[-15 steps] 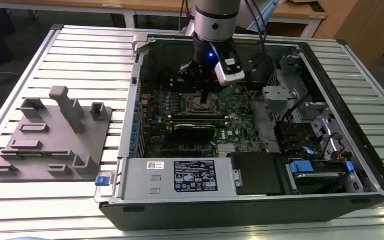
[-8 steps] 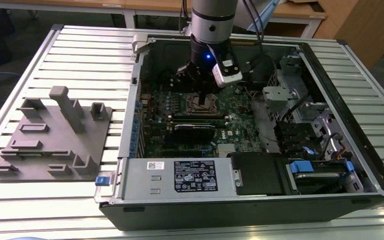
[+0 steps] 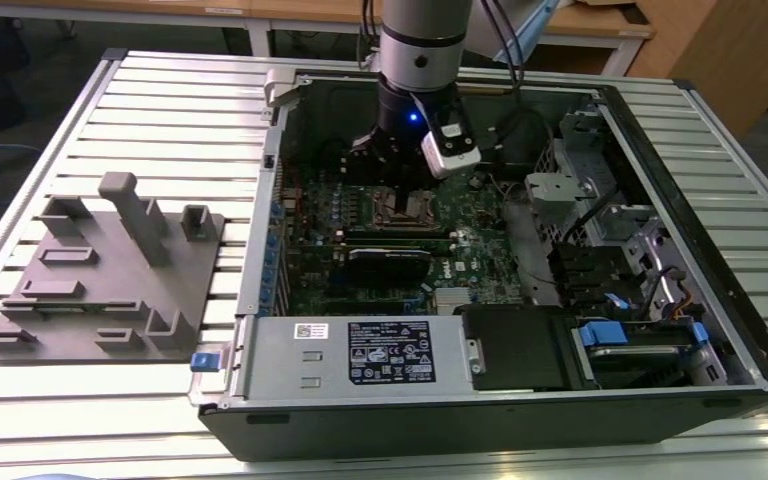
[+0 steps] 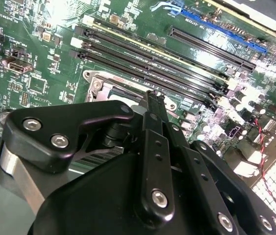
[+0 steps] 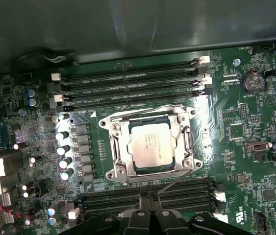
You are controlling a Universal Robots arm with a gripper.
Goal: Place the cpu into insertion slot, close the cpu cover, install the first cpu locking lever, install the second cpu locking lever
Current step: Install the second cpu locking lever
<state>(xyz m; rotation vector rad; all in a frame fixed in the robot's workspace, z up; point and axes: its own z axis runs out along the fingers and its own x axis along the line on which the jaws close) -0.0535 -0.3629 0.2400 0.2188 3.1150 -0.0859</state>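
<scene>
- Exterior view: open computer case [image 3: 744, 330] lies on a slatted table [image 3: 131, 80], with the arm reaching down into it and the gripper [image 3: 381, 160] low over the green motherboard [image 3: 478, 215], just above the socket area.
- First wrist view: motherboard [image 5: 255, 161] seen from above; long black memory slots [image 5: 128, 83] run on both sides of the insertion slot [image 5: 112, 147].
- The cpu cover [image 5: 124, 142] looks folded down around the cpu [image 5: 150, 143], which sits in the slot, silver top showing through the cover's window.
- A thin wire lever [image 5: 177, 180] slants from the socket corner toward the gripper [image 5: 149, 196]; it appears unlatched, though I cannot be sure from this angle.
- Gripper [image 4: 153, 100] in the second wrist view: fingers drawn together to a narrow tip with nothing between them, poised just over the socket edge.
- Risk: a narrow closed tip can slide off the thin lever and strike the memory slots or small board parts beside it.
- Risk: if the cover is not fully flat, forcing the lever would load the cpu unevenly and could damage socket contacts.
- Risk: lever may spring back if its hook is missed.
</scene>
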